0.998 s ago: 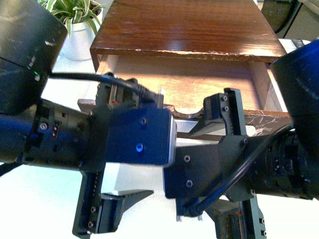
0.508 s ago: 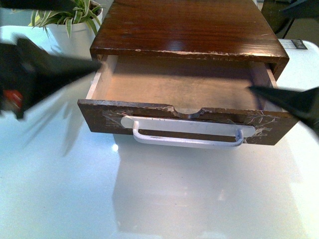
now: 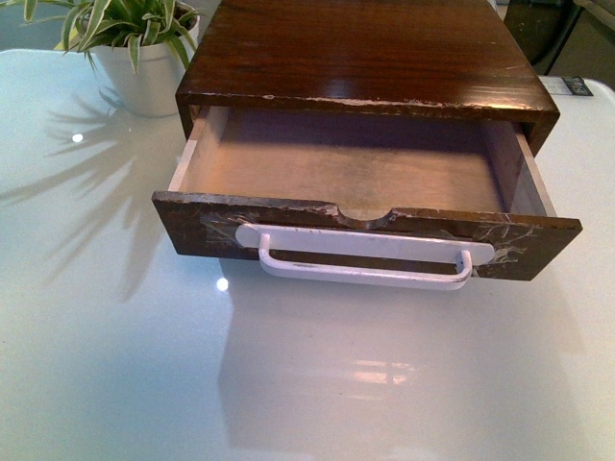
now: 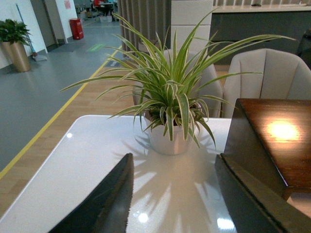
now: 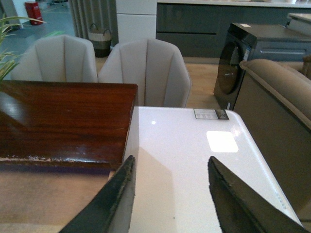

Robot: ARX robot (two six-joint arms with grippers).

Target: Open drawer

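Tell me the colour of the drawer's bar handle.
The bar handle is white, on the dark-brown drawer; the front view shows it best.

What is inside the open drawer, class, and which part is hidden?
The drawer shows only its bare pale floor. Its rear part is covered by the cabinet top.

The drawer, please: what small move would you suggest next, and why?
Probably none on the drawer: it stands well pulled out, pale inside showing, and the left gripper and right gripper are open, holding nothing. I would just park both clear of it.
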